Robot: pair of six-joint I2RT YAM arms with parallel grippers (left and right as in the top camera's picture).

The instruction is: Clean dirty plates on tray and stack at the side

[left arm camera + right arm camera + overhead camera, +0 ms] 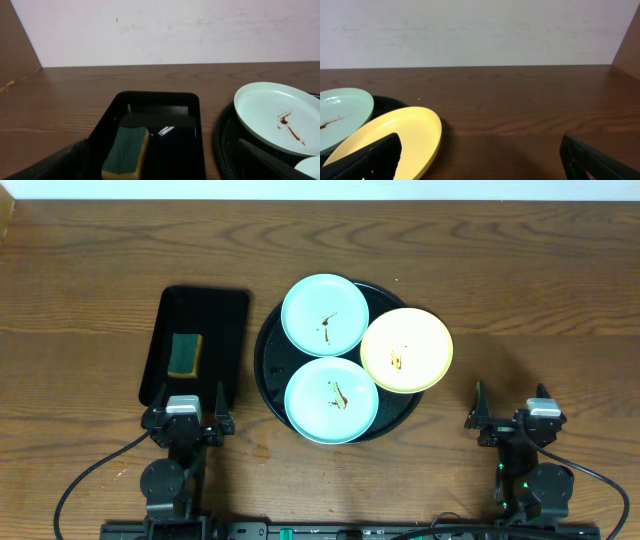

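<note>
Item one, the wooden table (100, 280), is carrying everything listed here. Item two, the round black tray (268, 365), is sitting at the middle of the table and is holding all three plates. The far mint plate (325, 315) is lying at the back of the tray, and the near mint plate (332, 400) is lying at the front, the two rims touching or nearly so. The yellow plate (406, 350) is lying to the right of both and is overhanging the tray's right rim. Each plate is showing a small brown smear (327, 326) in its centre, so none appears to have been wiped. Item three, a smaller rectangular tray (215, 330), is sitting just left of the round one and is holding a green and yellow sponge (186, 353), which is lying flat and apart from both grippers. The left gripper (188, 395) is hanging at the near end of the rectangular tray, its jaws spread wide and gripping nothing. The right gripper (510, 402) is hanging over bare wood, near the yellow plate but apart from it, its jaws likewise spread wide and empty. Progress, as judged from this layout: the task is standing at its very start. No plate is looking clean, no stack is forming beside the tray, and all of the work is waiting, namely taking up the sponge, wiping three plates and stacking them at the side.
</note>
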